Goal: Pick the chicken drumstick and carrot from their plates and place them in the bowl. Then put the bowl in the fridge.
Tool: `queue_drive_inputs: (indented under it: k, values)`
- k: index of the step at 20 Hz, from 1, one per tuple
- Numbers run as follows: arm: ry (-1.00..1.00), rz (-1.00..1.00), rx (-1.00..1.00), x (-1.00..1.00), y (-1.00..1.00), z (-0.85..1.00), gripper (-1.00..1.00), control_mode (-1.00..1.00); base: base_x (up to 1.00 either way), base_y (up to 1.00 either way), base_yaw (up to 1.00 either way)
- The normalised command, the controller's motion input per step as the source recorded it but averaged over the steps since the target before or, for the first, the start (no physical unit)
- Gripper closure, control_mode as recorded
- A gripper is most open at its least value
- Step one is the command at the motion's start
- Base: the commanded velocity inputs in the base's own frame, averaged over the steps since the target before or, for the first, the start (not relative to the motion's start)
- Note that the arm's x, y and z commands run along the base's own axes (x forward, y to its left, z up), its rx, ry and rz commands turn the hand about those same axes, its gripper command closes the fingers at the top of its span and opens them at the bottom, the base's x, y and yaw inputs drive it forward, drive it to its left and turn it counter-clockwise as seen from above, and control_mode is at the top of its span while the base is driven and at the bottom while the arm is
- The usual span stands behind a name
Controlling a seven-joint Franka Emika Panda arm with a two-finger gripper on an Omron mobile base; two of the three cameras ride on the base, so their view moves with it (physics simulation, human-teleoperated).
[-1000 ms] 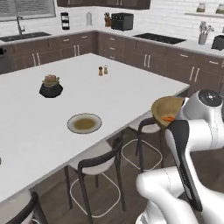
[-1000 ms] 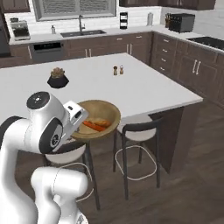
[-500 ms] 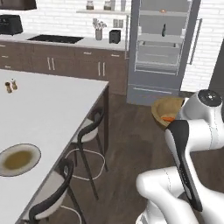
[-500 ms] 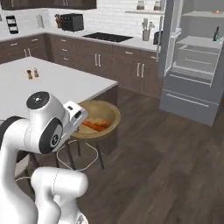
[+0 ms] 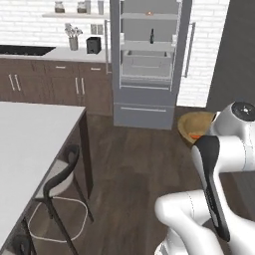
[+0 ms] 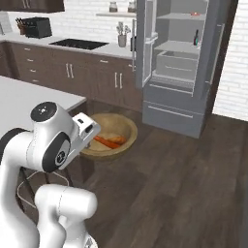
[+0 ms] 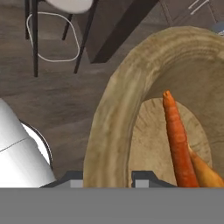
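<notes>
Carrying stage: the bowl (image 7: 113,131) is gripped by its rim, fingers (image 7: 144,177) closed on the wall, one inside and one outside. Carrot (image 7: 177,140) and chicken drumstick (image 7: 205,173) both lie inside it, so loading is done. Bowl hangs in the air beside the arm, above the dark wood floor (image 6: 193,184), well apart from the fridge (image 6: 181,63), whose doors stand open. Left: bring the bowl to a shelf, set it down, let go.
</notes>
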Motion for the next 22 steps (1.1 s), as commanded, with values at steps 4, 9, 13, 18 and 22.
queue_drive_inputs:
  k: [4, 9, 13, 18, 22]
  values:
    - [0.0, 0.0, 0.0, 0.0, 0.0, 0.0, 1.0, 1.0, 1.0, -0.88, 0.3]
    - [0.0, 0.0, 0.0, 0.0, 0.0, 0.0, 1.0, 1.0, 1.0, -0.85, 0.27]
    - [0.0, 0.0, 0.0, 0.0, 0.0, 0.0, 1.0, 1.0, 1.0, -0.58, 0.17]
    - [0.0, 0.0, 0.0, 0.0, 0.0, 0.0, 1.0, 1.0, 1.0, -0.13, 0.01]
    - [0.0, 0.0, 0.0, 0.0, 0.0, 0.0, 1.0, 1.0, 1.0, 0.01, -0.08]
